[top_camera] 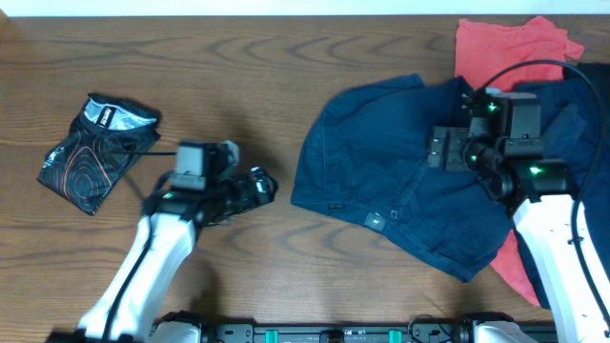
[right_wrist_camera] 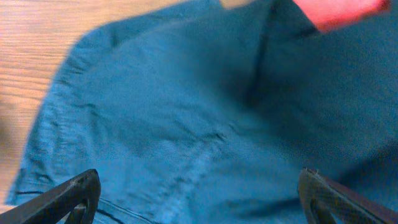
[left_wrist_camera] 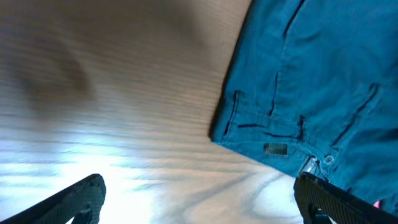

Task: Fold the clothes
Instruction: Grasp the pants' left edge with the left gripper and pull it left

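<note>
Landmark: blue denim garment point(top_camera: 400, 186), spread in a rumpled heap on the wooden table point(top_camera: 238, 76), not folded.

Red garment point(top_camera: 510, 43): partly under the denim. One portion shows past the denim's far edge, another past its near right corner.

Black patterned garment point(top_camera: 95, 148): well to the left of the denim, apart from it, lying as a compact bundle.

Left gripper point(left_wrist_camera: 199, 182): over bare table just left of the denim's left edge, clear of the cloth. Jaws spread wide, nothing between them. Both fingers point(left_wrist_camera: 81, 199) show at the lower corners of the wrist view. That view also shows the denim's waistband corner with belt loops, a small label patch point(left_wrist_camera: 275, 149) and a metal button point(left_wrist_camera: 311, 165).

Right gripper point(right_wrist_camera: 199, 177): above the middle of the denim, toward its right half. Jaws spread wide, holding nothing, with blue fabric filling the space beneath. The fingertips are well clear of the cloth. Wrist view is blurred; a strip of the red garment shows at its top edge.
</note>
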Controlling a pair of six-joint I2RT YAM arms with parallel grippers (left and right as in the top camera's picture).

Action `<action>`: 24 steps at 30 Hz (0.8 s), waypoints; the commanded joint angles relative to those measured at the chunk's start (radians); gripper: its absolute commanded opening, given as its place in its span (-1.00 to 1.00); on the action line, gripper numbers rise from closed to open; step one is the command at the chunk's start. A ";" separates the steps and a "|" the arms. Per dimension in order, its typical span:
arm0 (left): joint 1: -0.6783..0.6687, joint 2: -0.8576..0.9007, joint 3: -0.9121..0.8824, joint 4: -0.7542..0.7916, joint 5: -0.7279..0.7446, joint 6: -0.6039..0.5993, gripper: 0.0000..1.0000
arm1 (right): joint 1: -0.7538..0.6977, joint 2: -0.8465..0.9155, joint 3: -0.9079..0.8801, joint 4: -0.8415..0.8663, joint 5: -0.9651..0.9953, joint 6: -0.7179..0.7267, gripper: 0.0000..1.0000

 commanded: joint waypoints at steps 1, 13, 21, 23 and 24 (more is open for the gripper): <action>-0.064 0.109 0.021 0.069 0.024 -0.123 0.96 | -0.035 -0.006 0.003 -0.021 0.020 0.011 0.99; -0.229 0.386 0.021 0.435 0.023 -0.255 0.82 | -0.052 -0.006 0.003 -0.056 0.021 0.011 0.99; -0.211 0.386 0.021 0.447 0.023 -0.170 -0.88 | -0.052 -0.006 0.003 -0.064 0.021 0.011 0.98; -0.172 0.364 0.022 0.447 0.023 -0.100 -0.88 | -0.052 -0.006 0.003 -0.066 0.027 0.011 0.99; -0.139 0.346 0.023 0.447 0.022 -0.066 -0.88 | -0.052 -0.006 0.003 -0.068 0.029 0.010 0.99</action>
